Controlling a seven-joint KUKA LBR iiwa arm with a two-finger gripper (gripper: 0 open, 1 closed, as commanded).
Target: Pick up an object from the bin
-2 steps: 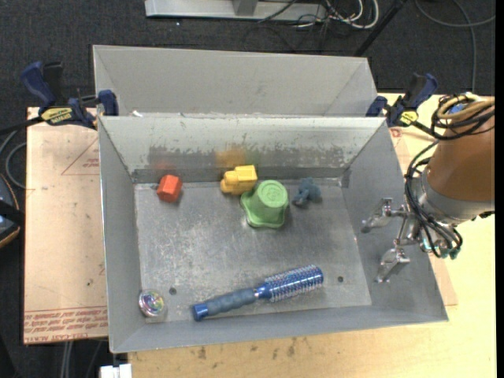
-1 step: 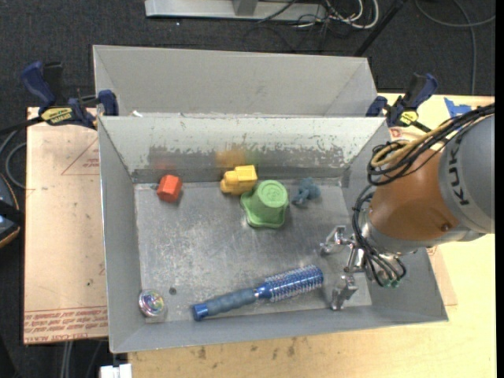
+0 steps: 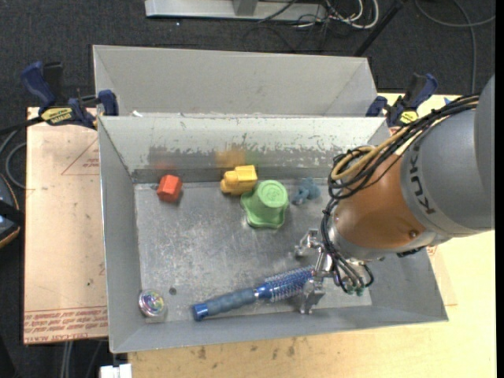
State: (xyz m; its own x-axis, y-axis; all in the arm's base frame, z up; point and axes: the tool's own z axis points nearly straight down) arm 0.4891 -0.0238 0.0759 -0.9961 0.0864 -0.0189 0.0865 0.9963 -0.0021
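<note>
Highest over the bin and closest to the lens is the arm (image 3: 453,176), reaching in from the right with its orange cover (image 3: 374,211) and a loop of cables (image 3: 354,164) at the wrist. Below that cover the gripper (image 3: 309,276) is down near the floor of the bin's right front part. Its fingers (image 3: 304,248) stand apart - one on the far side and one on the near side of the bristled end of a blue hairbrush (image 3: 252,295). Whether the fingers touch the bristles cannot be told.

The blue hairbrush lies flat along the front of the bin (image 3: 205,242), its bristled head to the right under the gripper. Its smooth handle runs leftward and slightly toward the front wall.

Behind the brush, near the middle of the bin, a green cup-shaped toy (image 3: 266,203) sits on the metal floor. Just beside it to the right, close to the wrist, lies a small grey-blue thing (image 3: 305,191), too small to make out its kind. A yellow toy block (image 3: 239,179) rests just behind the green toy, close to the back wall, and an orange-red cube (image 3: 168,187) sits further left along that wall - well apart from the gripper. In the left front corner lies a small clear round thing (image 3: 152,304), near the tip of the brush handle but not touching it.
</note>
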